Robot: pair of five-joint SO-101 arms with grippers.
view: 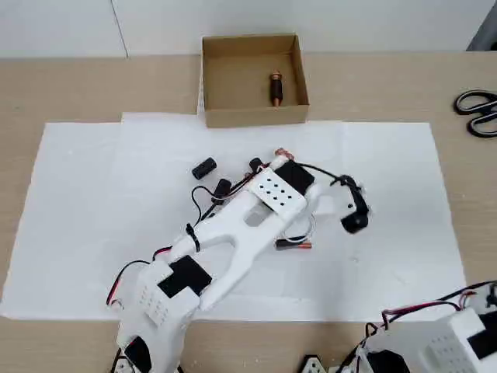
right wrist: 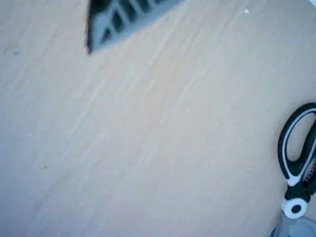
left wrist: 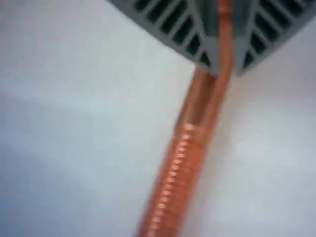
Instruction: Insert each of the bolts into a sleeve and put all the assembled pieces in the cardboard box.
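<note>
Done: 1 assembled pc [view: 275,88] in cardboard box [view: 252,116]. In hand: bolt [left wrist: 185,163], clenched in left gripper [left wrist: 219,64] over paper [view: 93,217], near loose sleeves [view: 204,167]. Left to do, prob.: this bolt, 2nd bolt [view: 293,244] beside arm, boxing. Right gripper [right wrist: 123,19]: over bare table; open or closed, can't tell.

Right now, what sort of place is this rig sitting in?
Likely a lab or workshop bench rigged for assembly trials: white paper spread over a wooden table, a copper bolt and black sleeve laid out, scissors nearby.
</note>
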